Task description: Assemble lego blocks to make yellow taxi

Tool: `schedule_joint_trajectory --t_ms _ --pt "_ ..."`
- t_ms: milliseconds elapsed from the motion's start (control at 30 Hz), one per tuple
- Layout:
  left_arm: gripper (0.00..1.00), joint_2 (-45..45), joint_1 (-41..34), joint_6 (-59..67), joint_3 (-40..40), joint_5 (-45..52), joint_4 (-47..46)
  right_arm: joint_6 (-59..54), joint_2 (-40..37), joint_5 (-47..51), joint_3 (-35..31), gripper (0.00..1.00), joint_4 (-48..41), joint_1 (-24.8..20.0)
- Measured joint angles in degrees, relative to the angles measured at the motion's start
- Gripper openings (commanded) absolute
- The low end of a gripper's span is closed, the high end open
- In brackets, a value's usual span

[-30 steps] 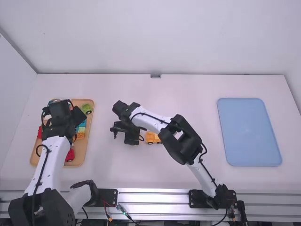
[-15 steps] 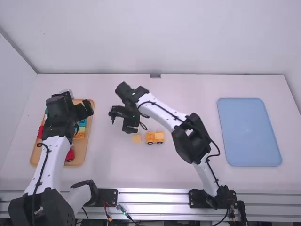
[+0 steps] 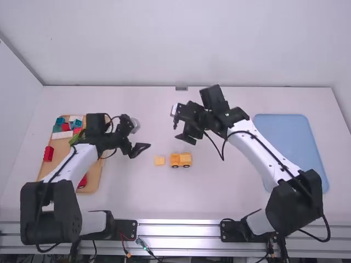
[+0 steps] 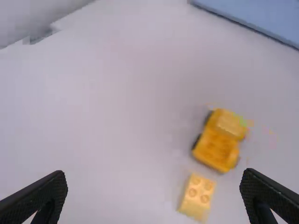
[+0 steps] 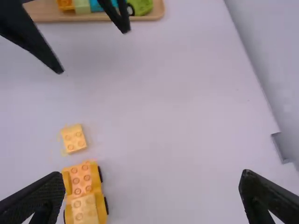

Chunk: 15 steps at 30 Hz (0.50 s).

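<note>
Yellow car (image 3: 181, 160), one: wheeled, on the table (image 3: 219, 192), mid-span. Yellow block (image 3: 159, 160), one: loose, just beside. Left gripper (image 4: 155, 179), right gripper (image 5: 152, 179): both spread, grasping nothing. Hazards: collision if both descend together; car rolling under uneven pressure. Bounds: wooden tray (image 3: 95, 175) left, blue tray (image 3: 290, 148) right; room toward back wall (image 3: 181, 49).

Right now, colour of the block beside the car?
The block is light orange-yellow, clearest in right wrist view.

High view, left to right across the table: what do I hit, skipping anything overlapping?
Tan wooden tray → open black left gripper → small pale-yellow studded brick → yellow-orange brick vehicle with black wheels → light-blue rectangular tray
</note>
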Motion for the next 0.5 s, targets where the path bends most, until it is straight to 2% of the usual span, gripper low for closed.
schedule_joint_trajectory --t_ms 67,300,433,500 --pt "0.99 2.9 -3.1 7.1 -0.3 2.2 0.0 -1.2 -1.2 -2.0 -7.2 0.99 4.2 -2.1" --pt "0.99 12.8 -7.3 21.0 -0.8 6.1 0.3 -2.5 -1.6 -4.1 -23.4 0.99 17.9 -6.7" --pt "0.90 19.2 -7.3 27.9 -0.8 8.1 0.2 -3.5 -1.6 -6.5 -28.8 0.99 23.4 -6.8" --pt "0.89 21.8 -7.3 30.8 -0.8 8.6 0.3 -4.2 -1.6 -8.5 -30.5 0.99 25.5 -7.1"
